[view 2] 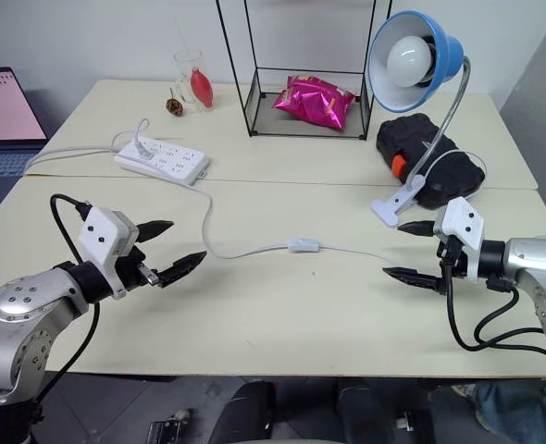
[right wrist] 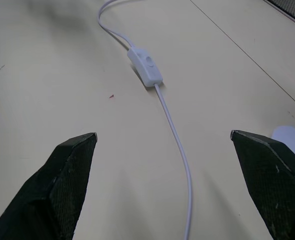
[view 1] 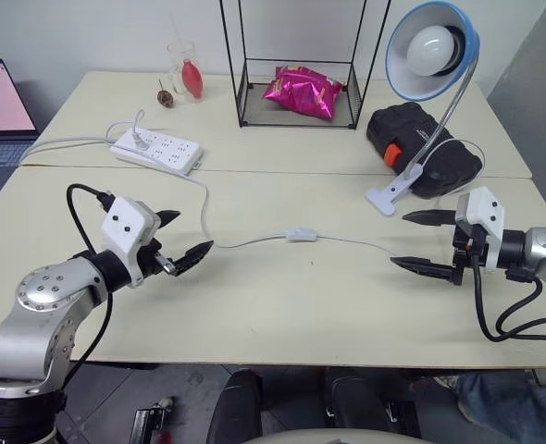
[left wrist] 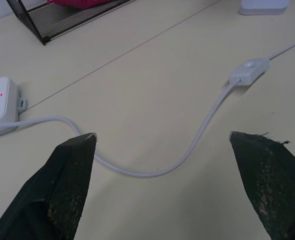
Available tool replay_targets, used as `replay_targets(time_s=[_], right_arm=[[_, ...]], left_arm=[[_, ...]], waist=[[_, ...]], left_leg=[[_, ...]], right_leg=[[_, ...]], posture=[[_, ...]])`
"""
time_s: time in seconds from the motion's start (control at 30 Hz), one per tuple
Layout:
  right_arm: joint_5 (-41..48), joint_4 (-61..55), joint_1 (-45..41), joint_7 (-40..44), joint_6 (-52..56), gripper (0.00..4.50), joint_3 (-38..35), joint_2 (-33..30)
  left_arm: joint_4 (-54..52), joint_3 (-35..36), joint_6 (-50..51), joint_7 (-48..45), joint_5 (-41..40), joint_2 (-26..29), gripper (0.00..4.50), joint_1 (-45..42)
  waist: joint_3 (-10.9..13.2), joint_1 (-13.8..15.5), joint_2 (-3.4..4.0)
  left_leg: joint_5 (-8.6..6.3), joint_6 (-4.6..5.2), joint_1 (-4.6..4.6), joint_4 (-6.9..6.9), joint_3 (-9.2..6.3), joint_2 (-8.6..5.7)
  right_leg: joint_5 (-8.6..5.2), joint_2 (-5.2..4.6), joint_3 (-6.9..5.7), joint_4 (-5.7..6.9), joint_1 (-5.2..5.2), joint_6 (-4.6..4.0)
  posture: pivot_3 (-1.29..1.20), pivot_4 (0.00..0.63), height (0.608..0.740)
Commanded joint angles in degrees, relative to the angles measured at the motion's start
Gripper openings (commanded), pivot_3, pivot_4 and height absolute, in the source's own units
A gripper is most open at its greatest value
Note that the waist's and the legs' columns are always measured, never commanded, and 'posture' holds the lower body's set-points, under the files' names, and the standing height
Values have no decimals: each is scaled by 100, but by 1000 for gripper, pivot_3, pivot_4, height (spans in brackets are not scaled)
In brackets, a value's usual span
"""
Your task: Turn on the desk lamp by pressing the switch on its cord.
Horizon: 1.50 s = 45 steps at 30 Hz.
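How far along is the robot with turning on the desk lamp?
Nothing looks done: the desk lamp bulb appears unlit. In hand: the left gripper and right gripper hover open, either side of the switch, touching nothing. Left: reach the switch on the cord and press it.

Two pale tables pushed together carry the cord with its switch, a power strip, a wire rack, a black case, a glass and the desk lamp.

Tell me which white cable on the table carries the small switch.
The thin cord between the grippers: the switch sits on it. The thicker grey cable runs from the power strip off the table's left.
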Motion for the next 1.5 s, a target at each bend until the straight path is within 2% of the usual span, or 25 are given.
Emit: replay_targets(time_s=[0.03, 0.33, 0.63, 0.93, 1.13, 1.3, 1.5], right_arm=[[-64, -107, -43, 43, -126, 4500, 9, 40], [-151, -162, -31, -56, -84, 4500, 40, 198], [-107, -251, 52, -151, -38, 4500, 14, 311], [-67, -450, 207, -318, 117, 4500, -5, 427], [216, -895, 296, -713, 781, 4500, -61, 552], [499, -1487, 559, -1073, 1147, 4500, -179, 743], [529, -1954, 798, -1375, 1431, 4500, -139, 758]], left_arm=[[-151, 169, -101, -1, -110, -36, 4423, -39], [-128, 1, -291, 14, 63, -110, 4423, -18], [152, 36, -570, -525, -219, -119, 4423, -93], [578, -503, -634, -1021, -220, -192, 4423, -617], [1646, -1284, -675, -1442, -91, -622, 4423, -1721], [3371, -2104, -1088, -2143, 431, -1043, 4423, -2855], [5189, -2467, -1741, -2577, 951, -1523, 4423, -3884]], waist=[[0, 0, 0], [0, 1, 0], [0, 2, 0], [0, 4, 0], [-1, 23, -1], [-1, 23, -1], [-1, 5, -2]], left_leg=[[0, 0, 0, 0, 0, 0], [0, 0, 0, 0, 0, -1], [0, 0, 1, 0, 1, 0], [0, 0, 0, 2, 0, -2], [0, 0, -3, 9, -6, -5], [0, 1, -4, 8, -7, -8], [0, 1, -9, 5, -8, -9]], right_leg=[[0, 0, -1, 0, 0, 0], [0, 0, 0, 0, 0, 0], [0, 0, 0, 1, 0, 0], [1, 1, -1, 1, 1, 0], [3, 5, -5, 4, 2, 5], [3, 9, -5, 4, 2, 5], [3, 9, -5, 3, -1, 4]], posture=[[0, 150, 740], [0, 150, 740], [0, 150, 740], [0, 150, 740], [0, 150, 740], [0, 150, 740], [0, 150, 740]])
